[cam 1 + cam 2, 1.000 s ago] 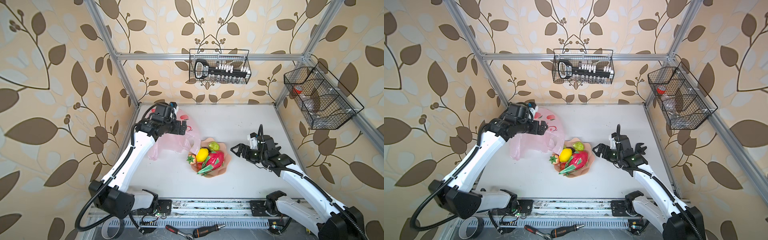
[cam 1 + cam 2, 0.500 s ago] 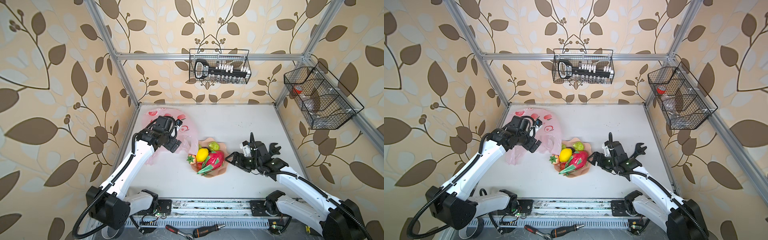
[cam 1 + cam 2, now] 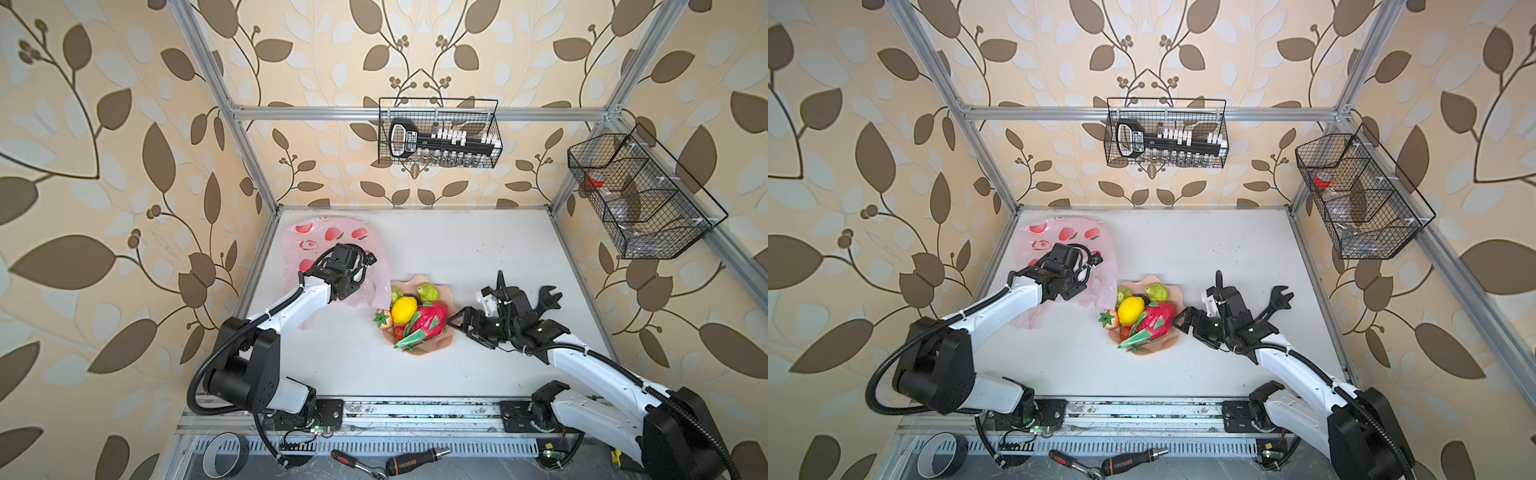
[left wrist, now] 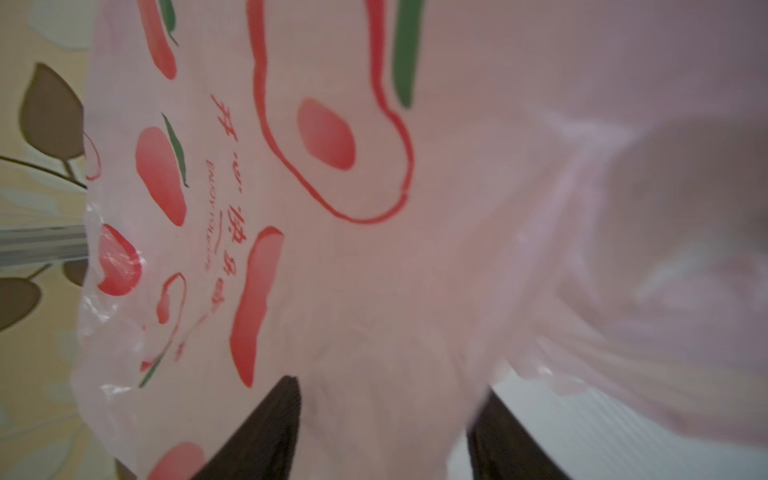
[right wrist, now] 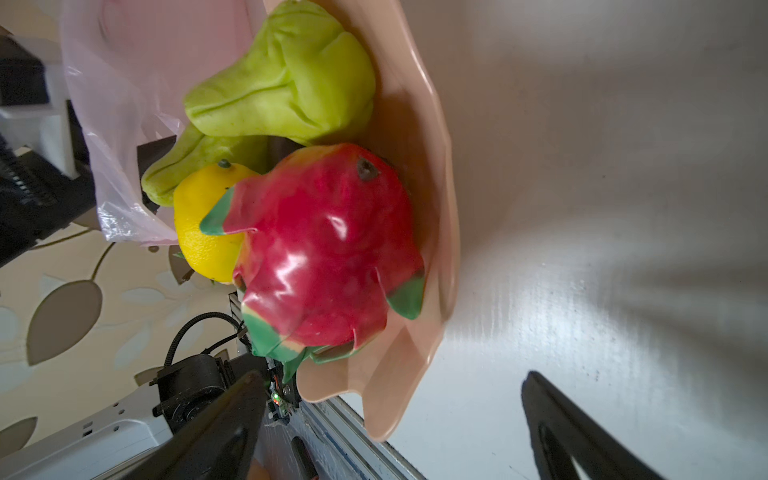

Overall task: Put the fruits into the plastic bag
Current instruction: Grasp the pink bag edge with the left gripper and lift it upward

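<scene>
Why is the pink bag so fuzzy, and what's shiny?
Left wrist view: the plastic bag fills the frame close up, its folds blurred. Right wrist view: the dragon fruit is sharp, with white shine spots; the table glares too.

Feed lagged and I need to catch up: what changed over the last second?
Left gripper came down from above onto the plastic bag, jaws now straddling its film; the bag spread flatter toward the back. Right gripper, open, moved in close to the bowl. Fruits and bowl stayed put.

A robot test cell; aluminium frame [image 3: 311,111], leaf-wallpaper panels [image 3: 104,166], screwdriver [image 3: 415,460] beside the rail [image 3: 415,409]
</scene>
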You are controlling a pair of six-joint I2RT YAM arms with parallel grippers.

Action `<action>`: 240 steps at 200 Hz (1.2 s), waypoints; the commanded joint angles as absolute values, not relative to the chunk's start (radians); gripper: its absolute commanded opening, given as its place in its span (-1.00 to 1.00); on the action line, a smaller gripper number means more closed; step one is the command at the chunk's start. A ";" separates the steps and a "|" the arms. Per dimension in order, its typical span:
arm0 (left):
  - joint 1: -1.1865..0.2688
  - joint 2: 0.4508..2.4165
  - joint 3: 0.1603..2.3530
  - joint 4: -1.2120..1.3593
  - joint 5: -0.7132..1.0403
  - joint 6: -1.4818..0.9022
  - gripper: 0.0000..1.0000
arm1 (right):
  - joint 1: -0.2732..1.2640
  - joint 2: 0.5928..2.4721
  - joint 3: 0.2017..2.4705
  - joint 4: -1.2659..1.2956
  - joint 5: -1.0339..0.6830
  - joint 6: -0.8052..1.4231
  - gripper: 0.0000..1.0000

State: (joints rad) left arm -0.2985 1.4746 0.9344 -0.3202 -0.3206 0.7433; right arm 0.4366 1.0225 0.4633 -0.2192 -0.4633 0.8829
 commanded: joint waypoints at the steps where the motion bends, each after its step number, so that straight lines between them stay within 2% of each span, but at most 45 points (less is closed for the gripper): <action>1: -0.283 1.517 1.002 -0.191 -0.414 0.756 -0.23 | 0.440 1.001 0.441 -0.203 -0.483 0.913 0.93; 15: -0.283 1.539 1.087 -0.288 -0.406 0.677 -0.62 | 0.442 0.982 0.419 -0.178 -0.485 0.947 0.94; 23: -0.282 1.553 1.146 -0.369 -0.402 0.624 -1.00 | 0.443 0.974 0.405 -0.150 -0.486 0.974 0.93; 37: -0.282 1.576 1.259 -0.514 -0.394 0.504 -1.00 | 0.443 0.972 0.381 -0.096 -0.489 1.013 0.89; 71: -0.282 1.636 1.472 -0.880 -0.313 0.270 -1.00 | 0.448 1.020 0.393 -0.077 -0.491 1.020 0.63; 97: -0.282 1.635 1.534 -1.038 -0.279 0.173 -1.00 | 0.450 1.062 0.403 -0.083 -0.489 1.020 0.39; 113: -0.282 1.632 1.582 -1.125 -0.254 0.126 -1.00 | 0.453 1.095 0.400 -0.062 -0.494 1.027 0.17; 137: -0.282 1.622 1.639 -1.214 -0.201 0.081 -1.00 | 0.456 1.126 0.417 -0.061 -0.457 1.027 -0.03; 160: -0.282 1.611 1.671 -1.263 -0.175 0.063 -1.00 | 0.456 1.147 0.467 -0.119 -0.402 0.976 -0.35; 187: -0.282 1.604 1.699 -1.315 -0.128 0.044 -1.00 | 0.448 1.152 0.523 -0.208 -0.343 0.921 -0.60; 240: -0.284 1.557 1.668 -1.356 -0.041 0.009 -1.00 | 0.359 1.141 0.555 -0.259 -0.334 0.864 -0.90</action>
State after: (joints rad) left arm -0.2844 1.6241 1.6630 -1.2831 -0.1101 0.0483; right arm 0.3935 1.1530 0.5175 -0.1959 -0.3599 0.9047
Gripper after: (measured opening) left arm 0.046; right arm 0.071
